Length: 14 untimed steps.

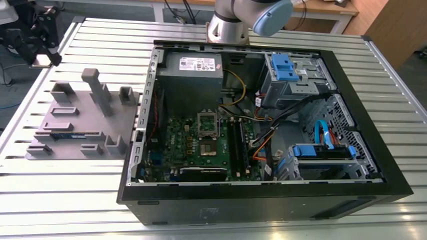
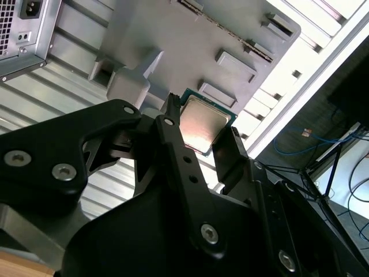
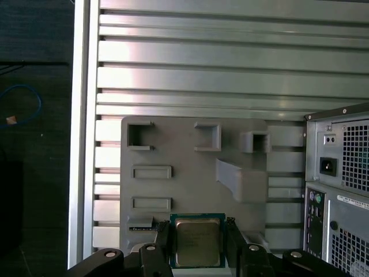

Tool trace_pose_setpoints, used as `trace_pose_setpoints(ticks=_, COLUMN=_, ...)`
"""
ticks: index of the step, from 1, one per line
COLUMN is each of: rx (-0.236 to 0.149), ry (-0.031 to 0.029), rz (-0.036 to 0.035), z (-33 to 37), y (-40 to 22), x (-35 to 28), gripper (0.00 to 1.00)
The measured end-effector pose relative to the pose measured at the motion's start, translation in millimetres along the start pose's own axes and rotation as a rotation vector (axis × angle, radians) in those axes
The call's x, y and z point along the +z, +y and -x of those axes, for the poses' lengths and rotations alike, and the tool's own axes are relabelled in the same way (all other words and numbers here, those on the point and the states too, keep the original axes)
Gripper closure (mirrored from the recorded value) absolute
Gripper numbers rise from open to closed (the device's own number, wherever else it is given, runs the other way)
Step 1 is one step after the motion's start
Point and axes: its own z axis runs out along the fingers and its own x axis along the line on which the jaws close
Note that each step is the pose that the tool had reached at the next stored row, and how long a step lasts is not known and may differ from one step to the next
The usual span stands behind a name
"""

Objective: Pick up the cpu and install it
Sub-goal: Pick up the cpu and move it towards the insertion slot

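Observation:
The cpu [image 3: 198, 242] is a small square chip with a shiny silver top and a thin green-dark rim. My gripper [image 3: 198, 225] is shut on it, one black finger [image 3: 164, 238] on each side. In the second wrist view the cpu [image 2: 203, 124] hangs between the fingers [image 2: 173, 118] above the grey tray [image 2: 173, 34]. In the exterior view the gripper [image 1: 40, 54] is raised near the table's far corner at that view's left, beyond the tray [image 1: 80, 120], with the pale cpu [image 1: 41, 60] at its tip. The motherboard socket [image 1: 209, 148] lies inside the open computer case [image 1: 373, 150].
The grey tray [image 3: 190, 173] has several upright posts and pockets, and a long dark memory stick [image 1: 67, 135] lies in it. The case's rear panel [image 3: 340, 190] stands beside the tray. The arm's base [image 1: 230, 22] is behind the case. A slatted metal table [image 1: 60, 195] carries everything.

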Motion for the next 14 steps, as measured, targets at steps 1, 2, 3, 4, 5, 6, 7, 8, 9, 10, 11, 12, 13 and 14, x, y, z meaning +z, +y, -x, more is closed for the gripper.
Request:
trace_pose_setpoints(ticks=1, rx=0.000, ry=-0.0001, rz=0.0001, z=0.6, y=0.0, x=0.1, gripper=0.53)
trace_pose_setpoints(ticks=2, rx=0.000, ry=-0.0001, rz=0.0001, z=1.3, y=0.0, x=0.1, gripper=0.53)
trace_pose_setpoints(ticks=3, rx=0.000, ry=0.0000, rz=0.0000, z=1.9, y=0.0, x=0.1, gripper=0.53)
trace_pose_setpoints(ticks=4, rx=0.000, ry=0.0000, rz=0.0000, z=2.7, y=0.0, x=0.1, gripper=0.53)
trace_pose_setpoints(ticks=5, rx=0.000, ry=0.0000, rz=0.0000, z=3.4, y=0.0, x=0.2, gripper=0.53)
trace_pose_setpoints(ticks=6, rx=0.000, ry=0.0000, rz=0.0000, z=4.2, y=0.0, x=0.2, gripper=0.53)
trace_pose_setpoints(ticks=7, rx=0.000, ry=0.0001, rz=0.0000, z=5.0, y=-0.1, x=0.2, gripper=0.53)
trace_pose_setpoints(ticks=8, rx=0.000, ry=-0.0001, rz=0.0001, z=5.7, y=-0.1, x=0.3, gripper=0.53)
trace_pose_setpoints(ticks=9, rx=0.000, ry=-0.0001, rz=0.0000, z=6.5, y=-0.1, x=0.3, gripper=0.53)
trace_pose_setpoints(ticks=10, rx=0.000, ry=0.0000, rz=0.0001, z=7.4, y=-0.1, x=0.3, gripper=0.53)
trace_pose_setpoints(ticks=11, rx=0.000, ry=-0.0001, rz=0.0000, z=8.2, y=-0.1, x=0.4, gripper=0.53)
trace_pose_setpoints(ticks=12, rx=0.000, ry=0.0000, rz=0.0000, z=9.0, y=-0.1, x=0.4, gripper=0.53)
trace_pose_setpoints(ticks=13, rx=0.000, ry=0.0000, rz=0.0000, z=9.8, y=-0.1, x=0.4, gripper=0.53)
trace_pose_setpoints(ticks=14, rx=0.000, ry=0.0000, rz=0.0000, z=10.6, y=-0.1, x=0.5, gripper=0.53)
